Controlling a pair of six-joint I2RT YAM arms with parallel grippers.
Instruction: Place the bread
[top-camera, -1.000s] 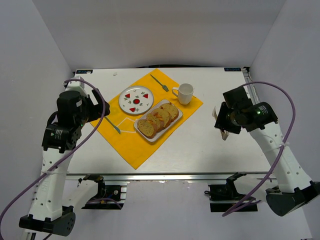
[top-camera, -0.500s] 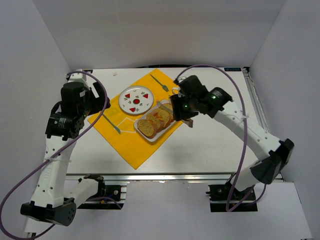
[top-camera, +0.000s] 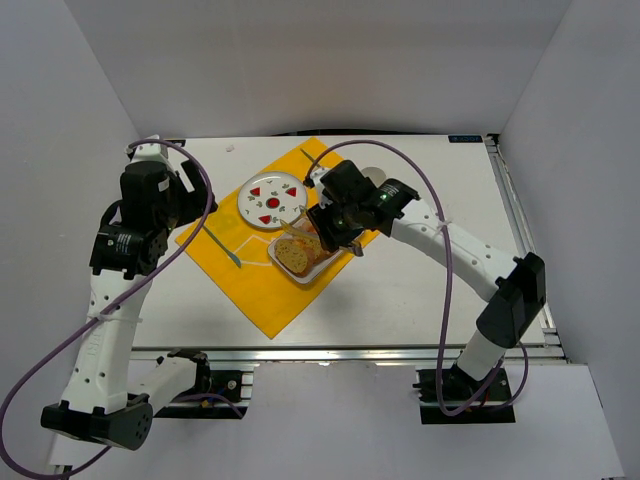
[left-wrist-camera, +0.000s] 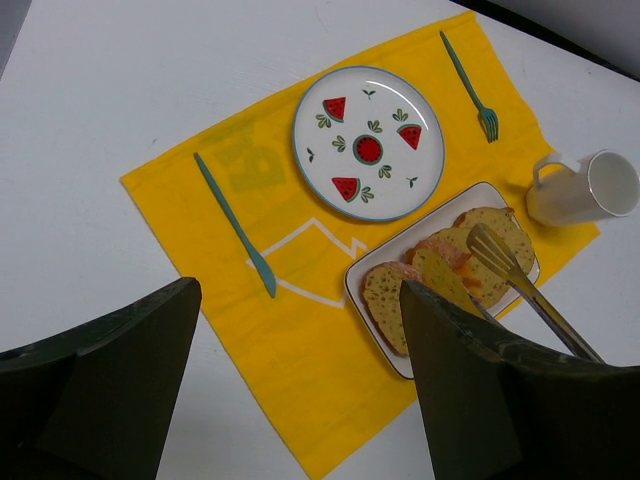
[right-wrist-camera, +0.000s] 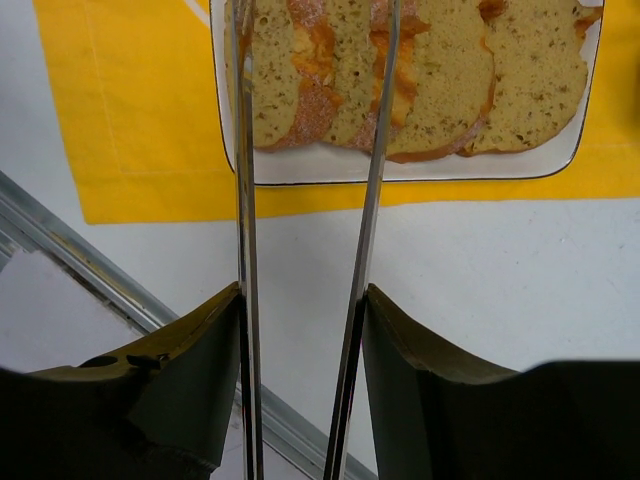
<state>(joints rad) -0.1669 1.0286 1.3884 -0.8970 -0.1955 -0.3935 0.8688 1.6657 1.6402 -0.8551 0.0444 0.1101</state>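
Note:
Several golden-brown bread slices (right-wrist-camera: 440, 70) with orange flecks lie overlapped in a row on a white rectangular tray (right-wrist-camera: 400, 172). No slice lies apart from the row. My right gripper (right-wrist-camera: 300, 310) is shut on metal tongs (right-wrist-camera: 377, 150), whose two arms stand apart and straddle the middle slices. In the top view the right gripper (top-camera: 335, 215) hovers over the tray (top-camera: 318, 268). The tongs (left-wrist-camera: 510, 275) also show in the left wrist view, over the slices (left-wrist-camera: 440, 275). My left gripper (left-wrist-camera: 300, 400) is open and empty, high above the cloth's left side.
A yellow cloth (top-camera: 250, 285) carries the tray, a round watermelon-print plate (top-camera: 272, 199), a teal knife (left-wrist-camera: 235, 225) and a teal fork (left-wrist-camera: 467, 72). A white mug (left-wrist-camera: 590, 187) stands right of the tray. The table's metal front edge (right-wrist-camera: 70, 250) is near.
My right arm has swung from the table's right side leftward to over the tray, carrying the tongs down onto the bread row. The left arm has barely moved.

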